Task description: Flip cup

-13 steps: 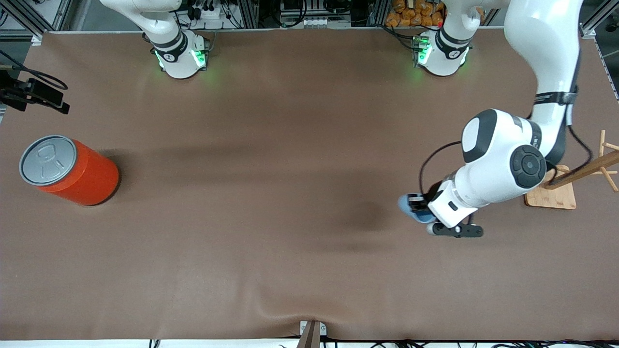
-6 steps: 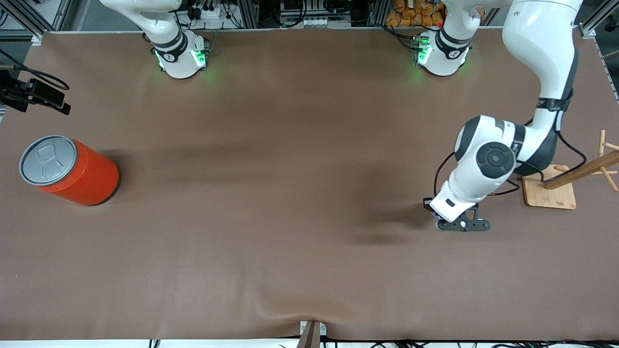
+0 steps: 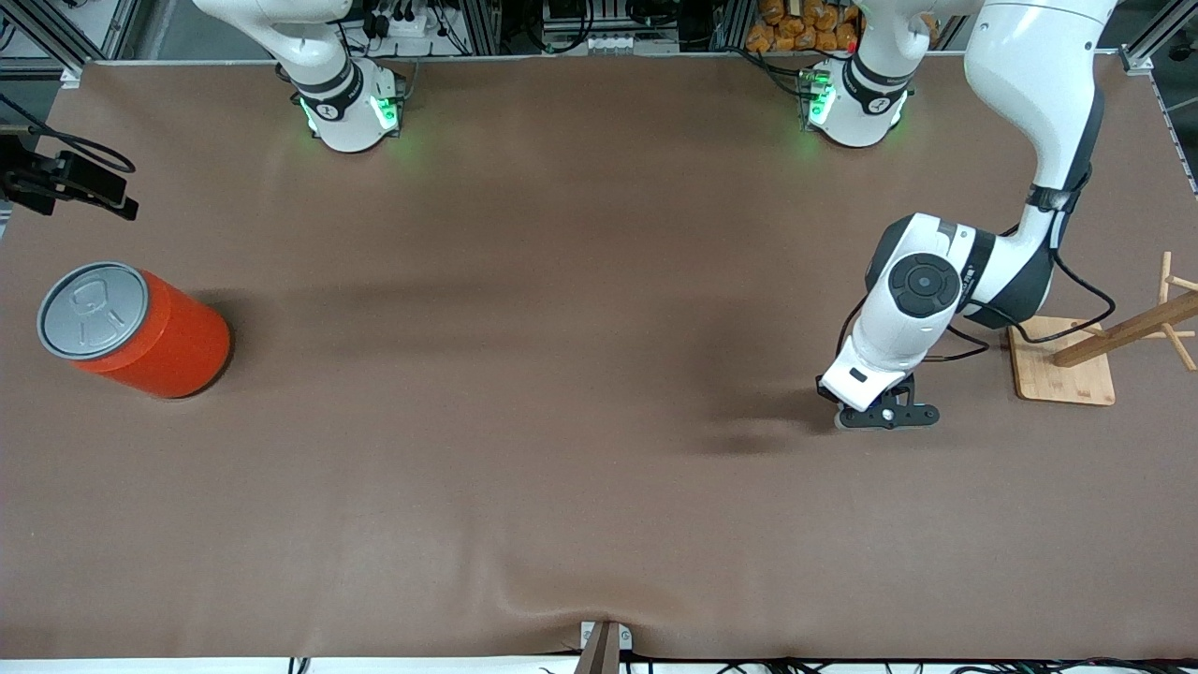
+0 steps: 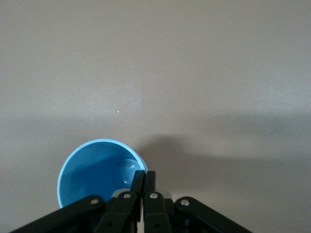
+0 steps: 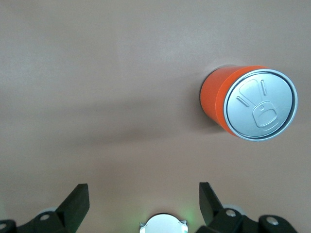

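Brown matting covers the tabletop (image 3: 562, 374) from edge to edge, with both arm bases along its upper margin in the front view.

Left tool (image 4: 145, 175): fingers pressed together on the wall of the cup (image 4: 95, 167), one finger inside and one outside the rim. The left wrist view shows the light blue cup mouth-up, its inner floor visible, low over or on the brown surface; contact with the surface cannot be confirmed. In the front view the cup is entirely hidden under the left arm's wrist; only the wrist and the dark camera bracket beneath it show, toward the left arm's end of the tabletop, near a wooden stand (image 3: 1067, 370).

Right tool (image 5: 144, 200): fingers spread wide, nothing between them, seen at the left edge of the front view and in the right wrist view. That view looks down on an orange can (image 5: 248, 103) with a grey lid, standing upright. The front view places this can (image 3: 131, 328) at the right arm's end of the tabletop, well apart from the cup's location. The right arm waits; in the front view only its base, lower link and gripper are visible.
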`<act>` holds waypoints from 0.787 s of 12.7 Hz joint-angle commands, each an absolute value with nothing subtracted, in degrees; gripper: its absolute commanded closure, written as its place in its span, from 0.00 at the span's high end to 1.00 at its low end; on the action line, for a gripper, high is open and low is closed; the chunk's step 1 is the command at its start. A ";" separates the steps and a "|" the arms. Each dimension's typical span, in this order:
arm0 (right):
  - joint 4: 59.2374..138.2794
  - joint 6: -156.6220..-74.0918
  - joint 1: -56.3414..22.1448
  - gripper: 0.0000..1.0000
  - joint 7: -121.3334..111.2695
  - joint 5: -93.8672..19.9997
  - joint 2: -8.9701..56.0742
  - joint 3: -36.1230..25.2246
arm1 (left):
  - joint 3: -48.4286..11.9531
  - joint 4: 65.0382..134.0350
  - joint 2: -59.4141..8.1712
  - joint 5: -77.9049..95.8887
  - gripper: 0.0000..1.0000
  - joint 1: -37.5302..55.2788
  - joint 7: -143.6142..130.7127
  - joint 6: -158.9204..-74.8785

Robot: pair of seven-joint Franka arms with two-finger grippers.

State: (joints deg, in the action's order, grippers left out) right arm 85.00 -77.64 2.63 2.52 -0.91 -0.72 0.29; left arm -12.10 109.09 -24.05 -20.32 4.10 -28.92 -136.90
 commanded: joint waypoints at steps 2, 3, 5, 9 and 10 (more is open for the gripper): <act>83.94 -76.64 2.29 1.00 3.16 -0.70 -0.62 0.26 | -12.57 111.18 -22.41 -22.76 0.00 1.76 -30.15 -138.52; 83.94 -76.73 2.29 1.00 3.16 -0.36 -0.62 0.26 | -12.57 111.18 -22.41 -22.76 0.00 1.67 -30.15 -138.52; 83.85 -76.73 2.46 1.00 3.16 -0.18 -0.62 0.18 | -12.57 111.27 -22.59 -22.76 0.00 1.67 -30.15 -138.52; 83.93 -76.90 2.46 1.00 3.16 -0.18 -0.53 0.18 | -12.57 111.27 -22.67 -22.59 0.06 1.58 -30.32 -138.43; 83.94 -76.90 2.46 1.00 3.16 -0.18 -0.53 0.18 | -12.57 111.36 -22.59 -22.59 0.17 1.58 -30.41 -138.34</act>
State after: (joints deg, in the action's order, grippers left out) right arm 84.93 -77.59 2.63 2.52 -0.87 -0.72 0.20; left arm -12.24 109.84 -24.05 -21.22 2.05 -29.00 -137.62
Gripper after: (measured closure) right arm 0.000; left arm 0.943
